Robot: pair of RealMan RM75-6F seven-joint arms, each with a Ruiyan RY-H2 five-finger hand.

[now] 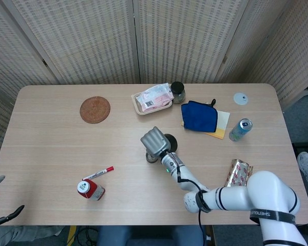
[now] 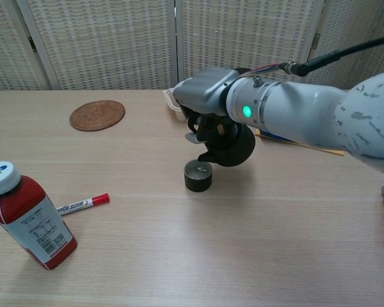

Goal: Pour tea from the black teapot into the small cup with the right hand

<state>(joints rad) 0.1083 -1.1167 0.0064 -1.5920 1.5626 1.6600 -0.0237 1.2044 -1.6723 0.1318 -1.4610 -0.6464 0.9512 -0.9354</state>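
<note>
My right hand (image 2: 208, 99) grips the black teapot (image 2: 230, 146) by its handle side and holds it just above the table. Its spout points down-left, close over the rim of the small dark cup (image 2: 198, 176). No stream shows between spout and cup, and the cup's inside looks wet. From the head view the right hand (image 1: 154, 139) covers most of the teapot (image 1: 170, 141), with the cup (image 1: 151, 157) peeking out below it. Only two spread fingertips of my left hand (image 1: 0, 200) show at the bottom-left edge, holding nothing.
A red bottle (image 2: 32, 214) and a red-capped marker (image 2: 83, 204) lie front left. A woven coaster (image 2: 97, 115) sits at the back left. Behind the teapot are a snack tray (image 1: 154, 97), a dark jar (image 1: 177, 91), a blue pouch (image 1: 200, 116) and a can (image 1: 240, 129), and to its right a foil packet (image 1: 238, 171).
</note>
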